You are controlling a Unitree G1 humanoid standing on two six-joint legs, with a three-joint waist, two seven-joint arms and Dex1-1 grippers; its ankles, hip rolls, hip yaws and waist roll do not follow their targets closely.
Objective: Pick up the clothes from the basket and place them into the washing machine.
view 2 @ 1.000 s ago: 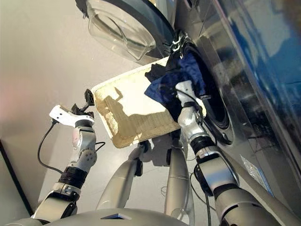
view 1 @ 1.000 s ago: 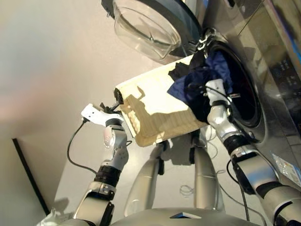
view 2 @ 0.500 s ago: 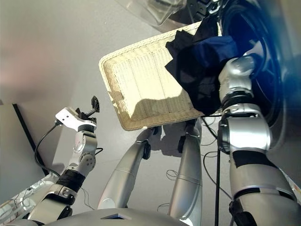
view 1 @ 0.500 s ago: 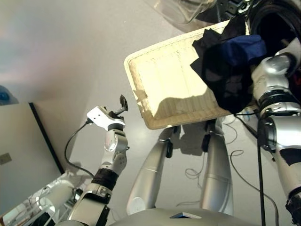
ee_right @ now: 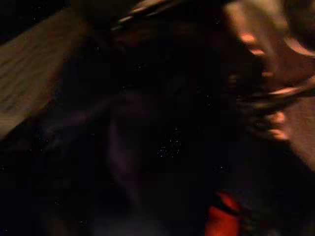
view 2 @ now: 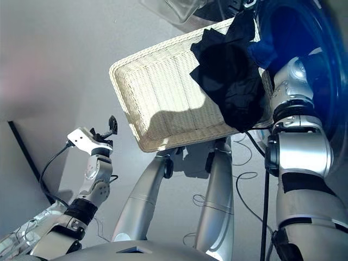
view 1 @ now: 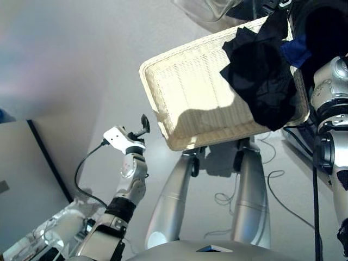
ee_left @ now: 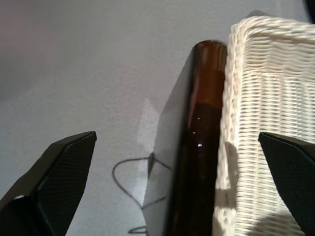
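My left gripper (ee_left: 162, 196) hangs spread and empty beside the wicker basket (view 1: 179, 92); black garment (view 1: 261, 76) drapes its rim, hiding my right gripper's state.

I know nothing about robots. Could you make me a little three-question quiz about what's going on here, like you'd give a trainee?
1. True or false: the left pincer holds a garment.
2. Which garment hangs over the basket rim nearest the right arm? A) black B) white C) green
3. Fill in: the left pincer's fingers are spread ____.

Key:
1. False: it is empty, off the basket's corner.
2. A: the black garment; a bit of navy garment shows beside it.
3. Open.
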